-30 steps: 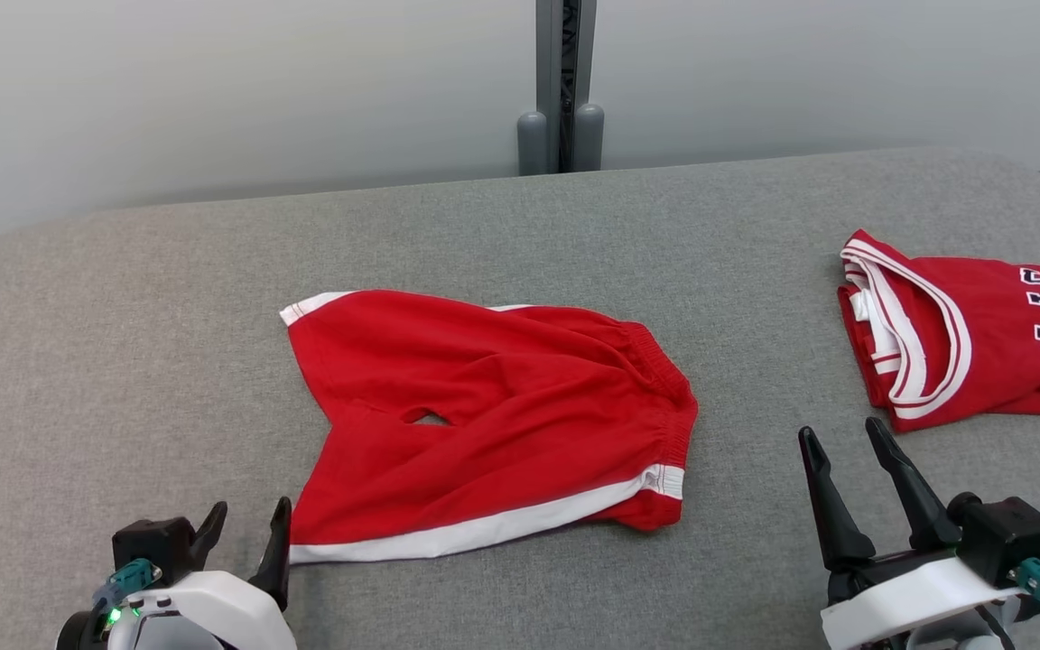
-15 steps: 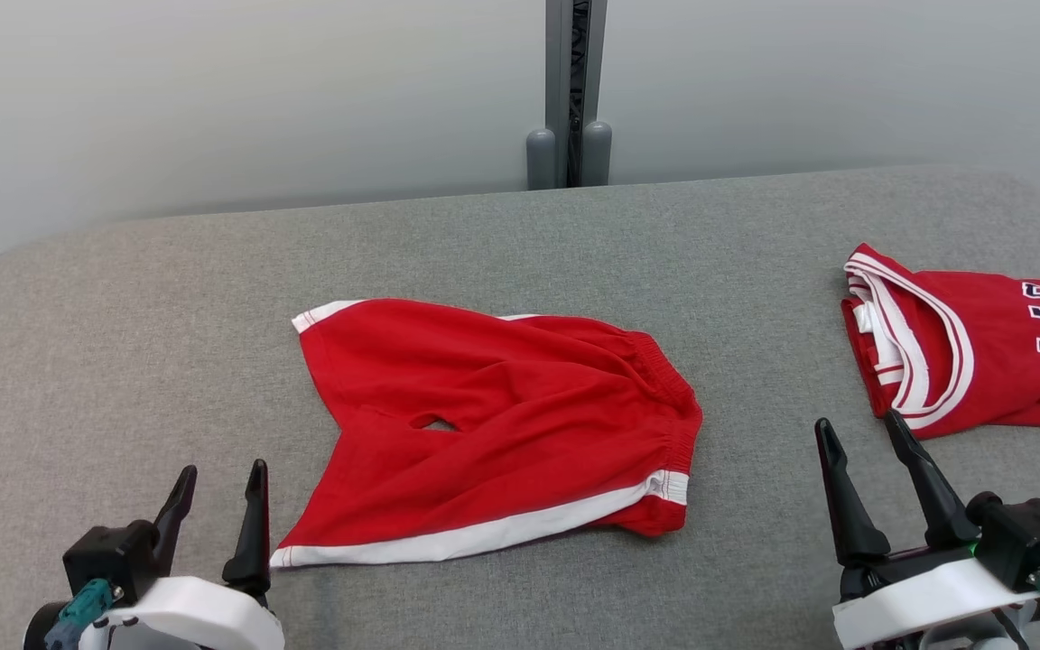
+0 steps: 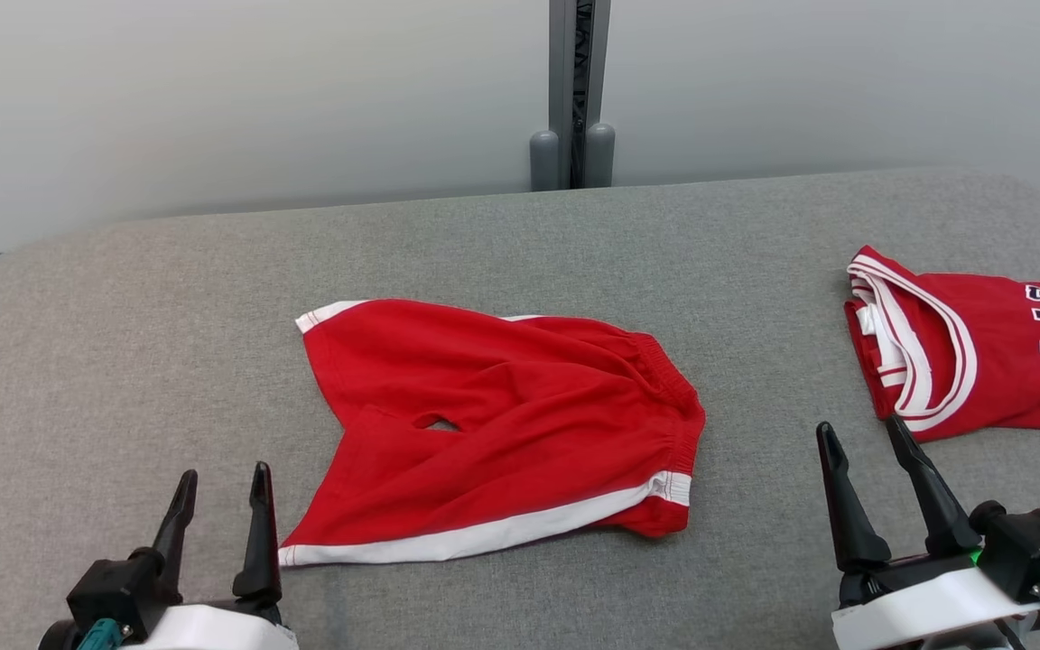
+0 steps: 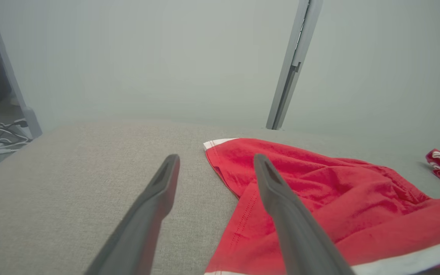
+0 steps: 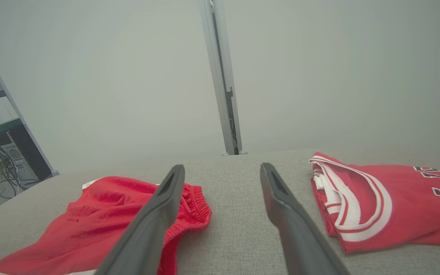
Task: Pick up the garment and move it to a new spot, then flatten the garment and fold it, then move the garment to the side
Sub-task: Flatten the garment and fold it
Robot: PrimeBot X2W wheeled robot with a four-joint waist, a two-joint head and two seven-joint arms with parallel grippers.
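Red shorts [image 3: 493,433] with white trim lie spread and slightly rumpled on the grey upholstered surface [image 3: 123,343] in the head view. The left gripper [image 3: 224,471] sits just beside the shorts' near hem corner, fingers parted and empty. The right gripper [image 3: 859,426] stands apart from the shorts' waistband end, also parted and empty. A folded red jersey [image 3: 980,361] lies farther out past that waistband.

From the left wrist, the left gripper [image 4: 216,157] is spread, one finger crossing in front of the shorts' [image 4: 338,198] leg hem.

From the right wrist, the right gripper [image 5: 222,166] gapes over bare upholstery between the shorts' [image 5: 97,214] elastic waistband and the jersey [image 5: 388,198].
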